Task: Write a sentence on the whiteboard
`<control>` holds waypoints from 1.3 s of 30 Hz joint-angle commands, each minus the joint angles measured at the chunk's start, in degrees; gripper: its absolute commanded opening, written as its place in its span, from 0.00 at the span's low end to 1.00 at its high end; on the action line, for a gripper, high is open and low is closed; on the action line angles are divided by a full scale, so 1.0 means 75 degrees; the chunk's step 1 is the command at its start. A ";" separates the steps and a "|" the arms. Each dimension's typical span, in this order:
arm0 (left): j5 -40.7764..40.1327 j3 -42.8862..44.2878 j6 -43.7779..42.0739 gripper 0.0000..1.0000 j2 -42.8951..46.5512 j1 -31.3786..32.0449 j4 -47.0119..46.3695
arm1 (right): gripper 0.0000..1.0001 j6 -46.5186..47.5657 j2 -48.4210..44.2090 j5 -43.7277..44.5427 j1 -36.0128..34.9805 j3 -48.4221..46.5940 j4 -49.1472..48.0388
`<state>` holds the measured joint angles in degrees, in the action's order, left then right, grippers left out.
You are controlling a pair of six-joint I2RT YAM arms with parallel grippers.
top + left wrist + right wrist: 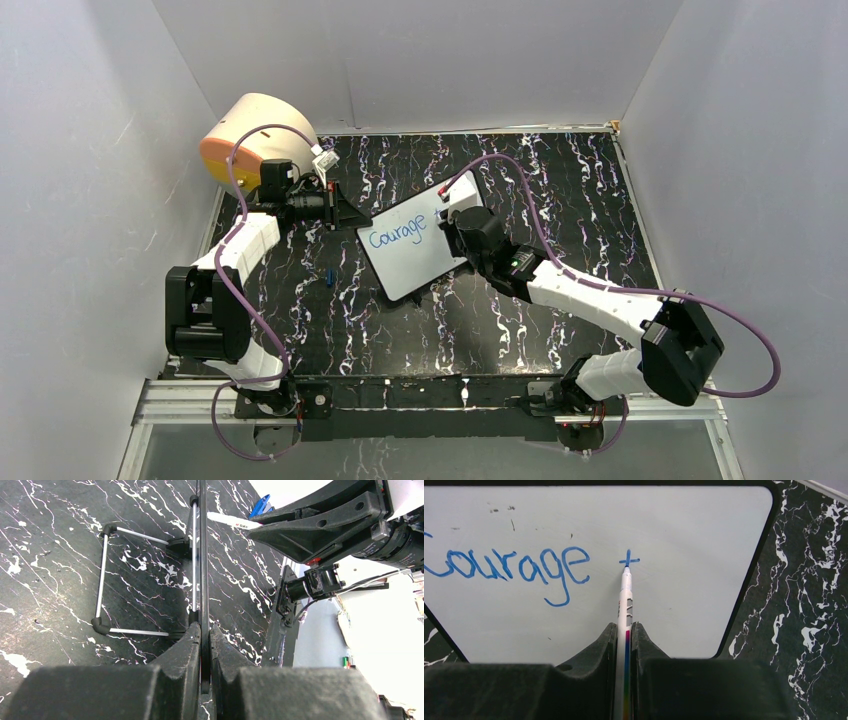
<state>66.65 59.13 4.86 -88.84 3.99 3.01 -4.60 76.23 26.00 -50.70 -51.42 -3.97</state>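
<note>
Right gripper (624, 630): pinches marker (625, 597), pointing left and partly down, tip on whiteboard (699, 600) at sentence (509, 566) end.
Left gripper (202, 632): pinches whiteboard edge.

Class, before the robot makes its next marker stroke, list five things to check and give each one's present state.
1. Left hand clamped on the whiteboard edge: ok.
2. Right hand gripping the marker: ok.
3. Marker tip at the started t: ok.
4. Bare board right of the t: ok.
5. Sentence complete: not ok, only "Courage" and the t.
</note>
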 commanded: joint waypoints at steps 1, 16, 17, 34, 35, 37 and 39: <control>-0.0309 0.0023 -0.0273 0.00 -0.0199 0.0054 0.0450 | 0.00 -0.0182 -0.0116 -0.0163 0.0024 -0.0073 0.0286; -0.0309 0.0024 -0.0270 0.00 -0.0193 0.0054 0.0454 | 0.00 -0.0160 -0.0167 0.0322 0.0027 -0.0034 0.0259; -0.0318 0.0025 -0.0273 0.00 -0.0191 0.0054 0.0453 | 0.00 -0.0150 -0.0176 0.0350 0.0032 -0.0035 0.0214; -0.0318 0.0024 -0.0274 0.00 -0.0184 0.0054 0.0452 | 0.00 0.0019 -0.0415 0.0576 0.0041 -0.0071 -0.0383; -0.0304 0.0018 -0.0273 0.00 -0.0179 0.0054 0.0444 | 0.00 0.0034 -0.0380 0.0575 0.0038 -0.0089 -0.0385; -0.0292 0.0017 -0.0281 0.00 -0.0178 0.0054 0.0451 | 0.00 0.0038 -0.0312 0.0558 0.0054 -0.0125 -0.0422; -0.0286 0.0021 -0.0285 0.00 -0.0181 0.0054 0.0454 | 0.00 0.0042 -0.0264 0.0540 0.0055 -0.0147 -0.0463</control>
<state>66.72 59.13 4.86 -88.84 3.99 3.07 -5.10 74.50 28.99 -50.63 -50.78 -3.33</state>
